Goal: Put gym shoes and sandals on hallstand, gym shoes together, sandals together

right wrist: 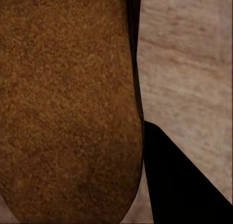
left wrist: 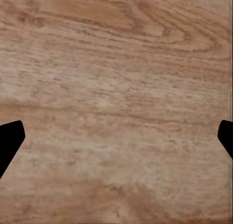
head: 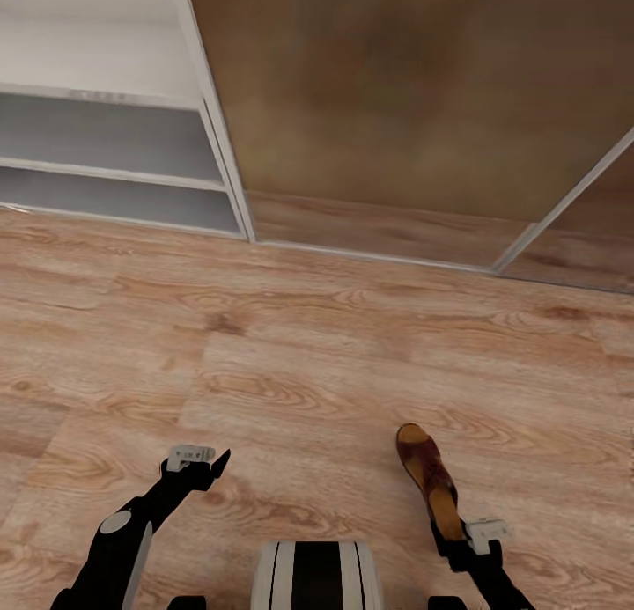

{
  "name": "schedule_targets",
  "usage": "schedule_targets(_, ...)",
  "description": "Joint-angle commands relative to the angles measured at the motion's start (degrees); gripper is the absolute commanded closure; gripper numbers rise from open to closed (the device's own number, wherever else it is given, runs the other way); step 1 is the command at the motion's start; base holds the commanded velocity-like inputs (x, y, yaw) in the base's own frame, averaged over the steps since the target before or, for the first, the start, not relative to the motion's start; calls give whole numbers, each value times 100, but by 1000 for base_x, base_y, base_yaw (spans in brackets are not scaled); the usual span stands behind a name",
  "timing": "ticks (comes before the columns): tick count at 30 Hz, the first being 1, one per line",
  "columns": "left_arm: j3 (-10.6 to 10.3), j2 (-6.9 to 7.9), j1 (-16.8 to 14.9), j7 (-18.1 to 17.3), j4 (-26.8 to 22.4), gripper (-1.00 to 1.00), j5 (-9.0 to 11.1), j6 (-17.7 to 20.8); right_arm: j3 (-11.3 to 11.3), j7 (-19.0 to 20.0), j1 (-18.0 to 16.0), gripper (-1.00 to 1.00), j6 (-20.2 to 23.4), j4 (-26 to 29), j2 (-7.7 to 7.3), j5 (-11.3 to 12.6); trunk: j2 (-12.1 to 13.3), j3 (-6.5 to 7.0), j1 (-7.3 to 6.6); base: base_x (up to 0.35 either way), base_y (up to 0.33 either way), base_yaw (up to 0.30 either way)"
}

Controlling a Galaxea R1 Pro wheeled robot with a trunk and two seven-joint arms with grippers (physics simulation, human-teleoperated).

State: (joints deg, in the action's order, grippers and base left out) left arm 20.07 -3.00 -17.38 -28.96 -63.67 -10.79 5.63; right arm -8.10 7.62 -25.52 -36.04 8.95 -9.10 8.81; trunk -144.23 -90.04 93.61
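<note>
Wood-plank floor (head: 335, 363) lies below 1 sandal (head: 428, 474), right jaws clamping it.

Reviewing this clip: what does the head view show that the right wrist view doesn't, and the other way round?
Head view alone: the hallstand with its open low shelves at upper left, the wood-panelled wall, the left gripper open over bare floor, and the whole sandal reaching forward from the right gripper. Right wrist view alone: the sandal's grainy brown leather close up against one dark finger. Both share the sandal and the corridor floor.
</note>
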Motion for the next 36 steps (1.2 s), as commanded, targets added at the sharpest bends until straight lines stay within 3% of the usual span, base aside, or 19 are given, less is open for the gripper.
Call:
schedule_targets(1,25,-8,-2,-48,-10,-100,-24,35,-49,44,1,100,-25,-7,-3,187,-1,-3,-1,0,0,-268)
schedule_targets(6,24,-14,-2,-46,-8,-100,-22,35,-47,72,22,100,-61,-7,-4,920,-1,-3,-1,0,0,-268)
schedule_targets(8,27,-13,-2,-52,-11,-100,-18,35,-49,77,25,100,-66,-9,-4,1025,-1,-3,-1,0,0,-268)
schedule_targets(17,61,-8,-2,-57,-24,-100,-8,39,-59,81,29,100,-70,-16,10,1123,-1,-3,-1,0,0,-268)
schedule_targets(36,95,2,-2,-38,-16,-100,4,36,-60,81,32,100,-79,-17,14,1126,24,449,-50,0,0,-264)
